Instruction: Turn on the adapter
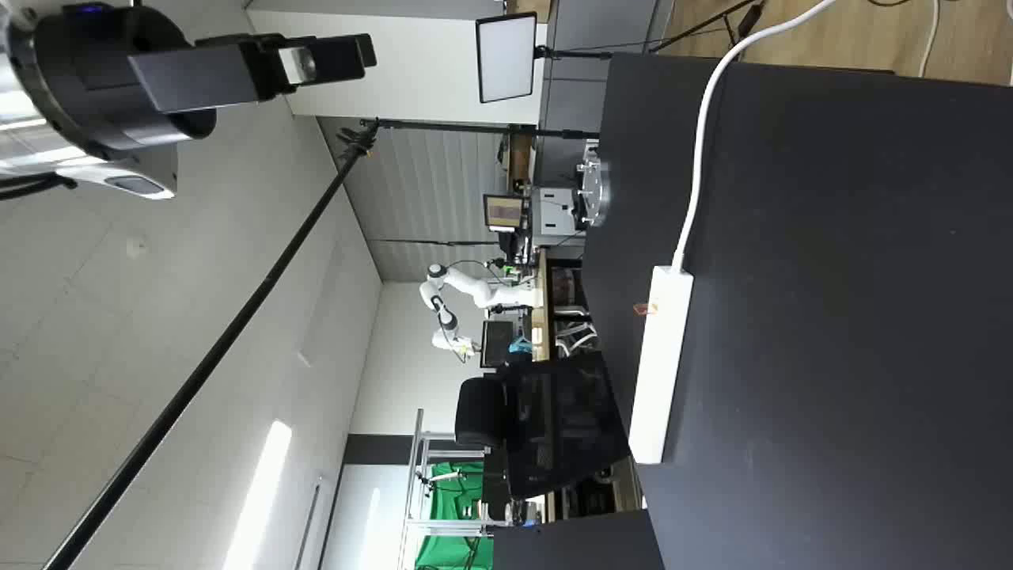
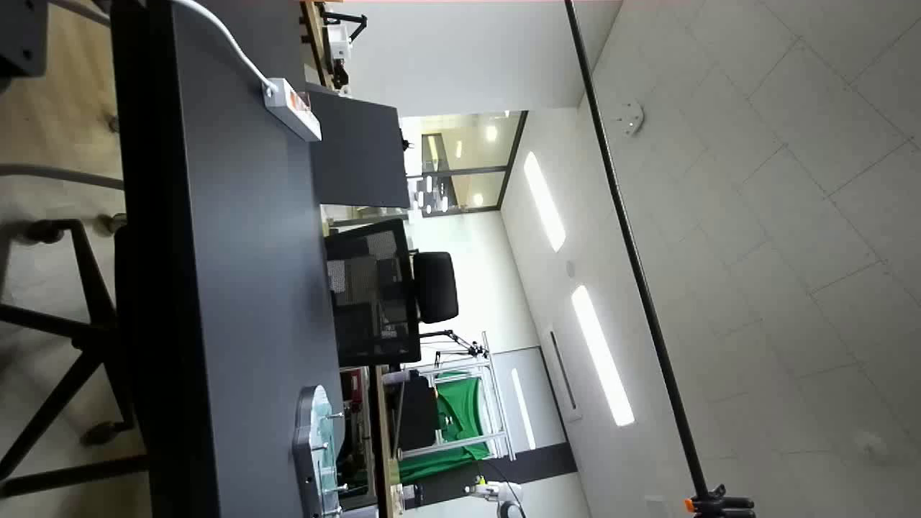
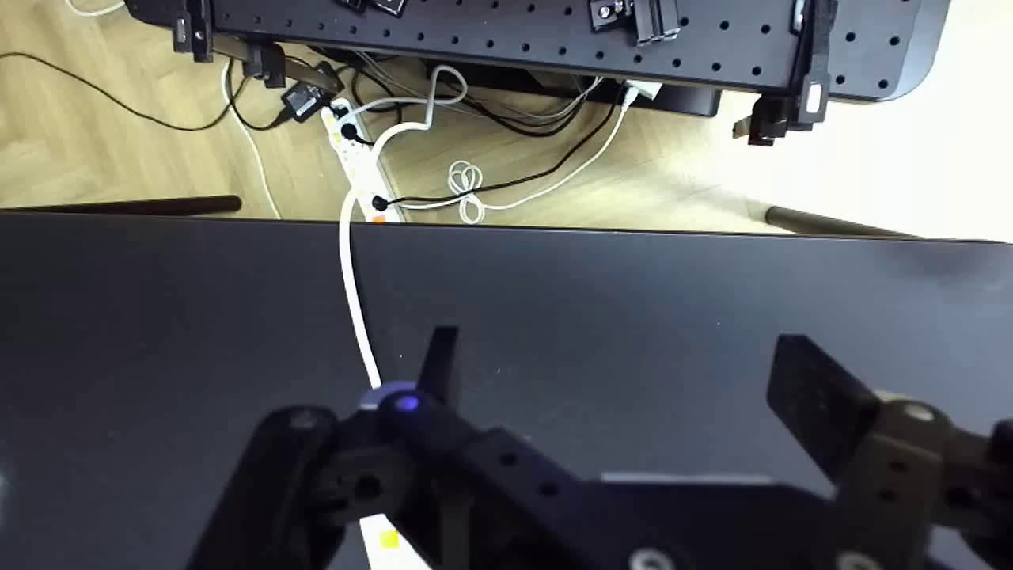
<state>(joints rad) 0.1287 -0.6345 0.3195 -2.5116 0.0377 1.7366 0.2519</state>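
Note:
The adapter (image 1: 661, 364) is a long white power strip lying on the dark table. Its white cable (image 1: 696, 158) leaves one end and runs off the table edge. The adapter also shows in an exterior view (image 2: 288, 108), with orange-red marks near the cable end. In the wrist view only a white corner of the adapter (image 3: 388, 546) with a yellow spot shows; my gripper hides most of it. My gripper (image 3: 621, 336) is open, with nothing between its fingers. In an exterior view the gripper (image 1: 356, 59) hangs high above the table, apart from the adapter. Both exterior pictures lie sideways.
The dark table (image 1: 831, 317) bears a clear plate with metal posts (image 2: 320, 446). A black chair (image 2: 370, 288) stands behind it. Past the table edge, a white power strip (image 3: 364, 166) and tangled cables lie on the floor, beside a perforated black platform (image 3: 514, 32).

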